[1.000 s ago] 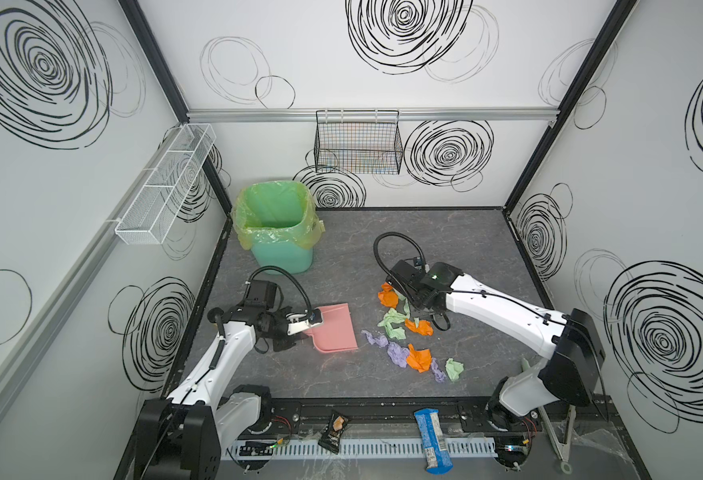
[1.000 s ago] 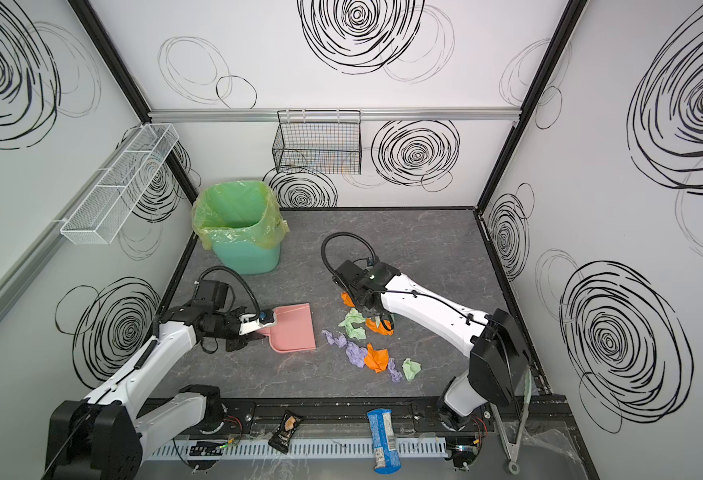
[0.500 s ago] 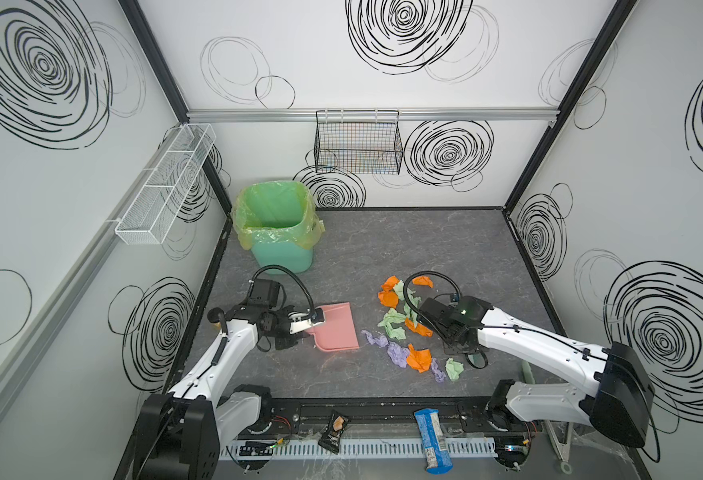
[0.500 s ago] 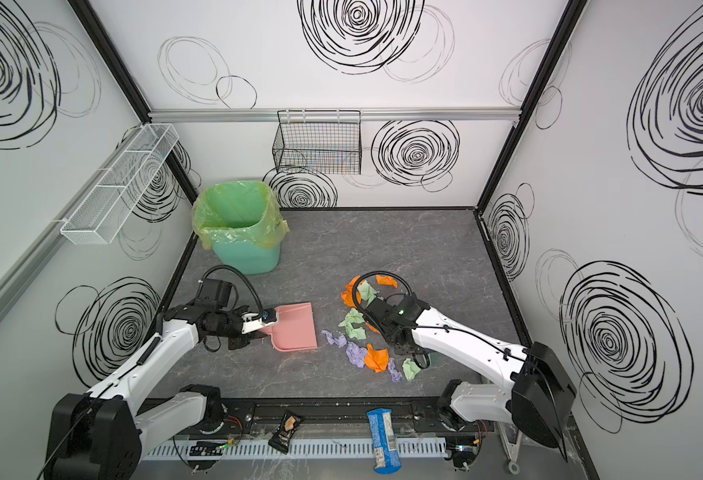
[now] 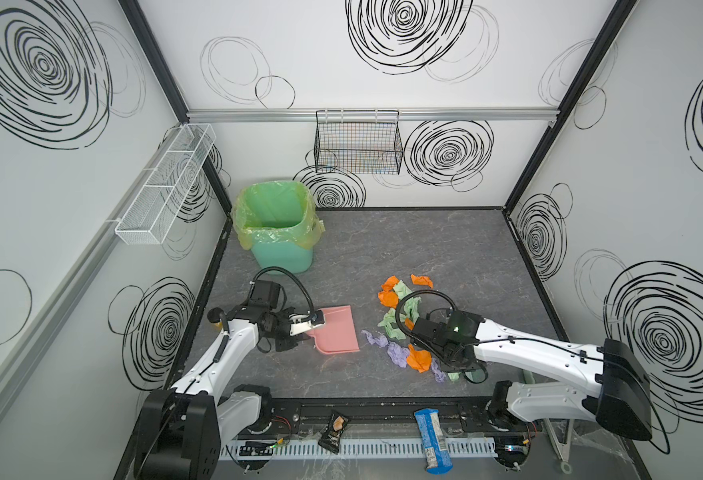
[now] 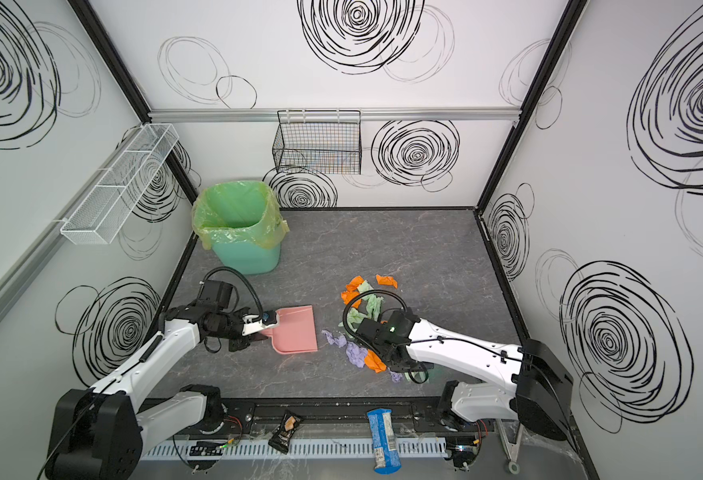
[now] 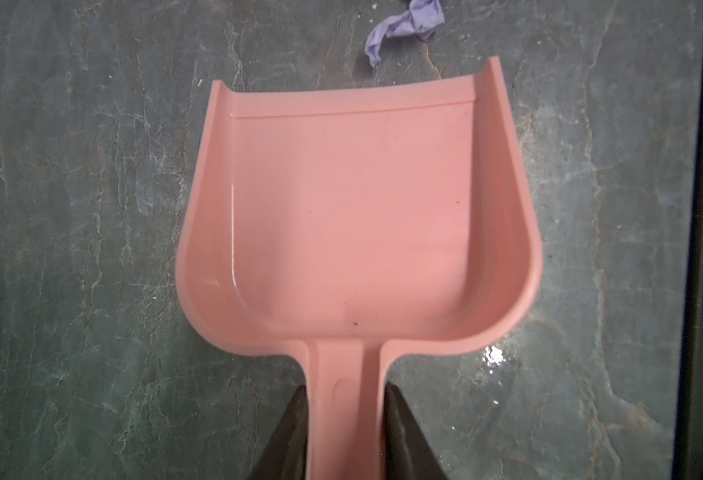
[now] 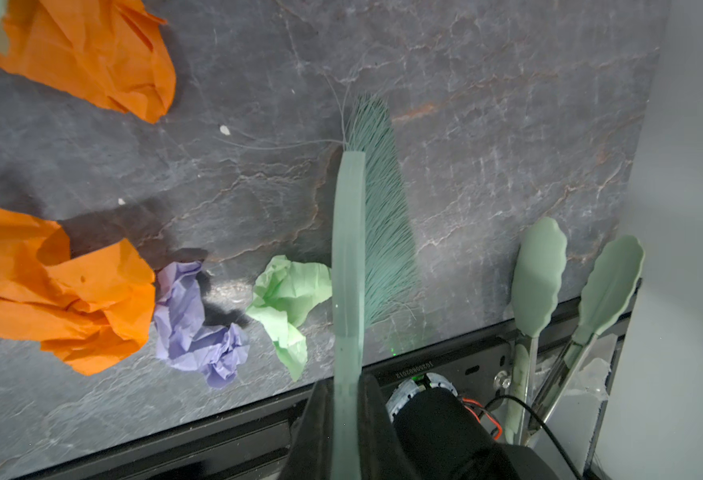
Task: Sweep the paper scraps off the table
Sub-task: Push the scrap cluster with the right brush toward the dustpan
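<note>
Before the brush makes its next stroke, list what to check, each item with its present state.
1. Hold of left gripper on the pink dustpan handle: ok, a finger on each side.
2. Hold of right gripper on the green brush: ok.
3. Dustpan mouth turned toward the paper scraps: ok; a lavender scrap lies just off its lip.
4. Dustpan lip flat on the table: cannot tell.
5. Brush bristles behind the whole pile: not ok; only the pale green scrap sits beside them, and the orange scraps lie farther back.
6. Lined bin open: ok.
</note>
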